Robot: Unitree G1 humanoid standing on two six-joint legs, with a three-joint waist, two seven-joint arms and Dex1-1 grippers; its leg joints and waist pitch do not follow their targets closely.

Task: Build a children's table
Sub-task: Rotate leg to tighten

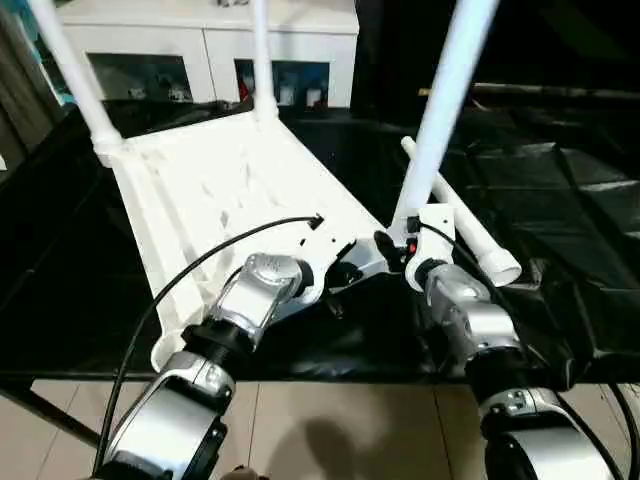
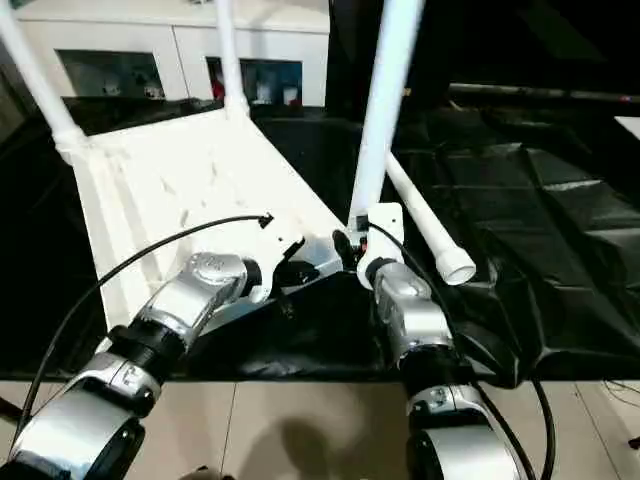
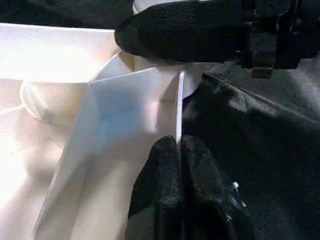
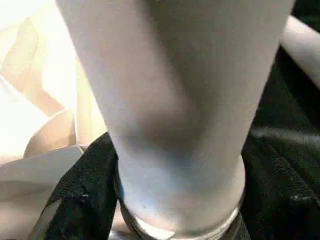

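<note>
Upturned table top [image 1: 225,190] with three legs standing in it, both grippers at its near corner.

No writing is legible. The left gripper [image 3: 179,150] pinches a thin rib at the top's near edge, fingers closed on it. The right gripper [image 1: 397,247] clasps the base of the upright leg [image 1: 447,95] at that corner socket. A fourth leg [image 1: 470,232] lies on the black sheet [image 1: 560,230] just beside that corner, and a white cabinet [image 1: 200,45] stands beyond the top.
</note>
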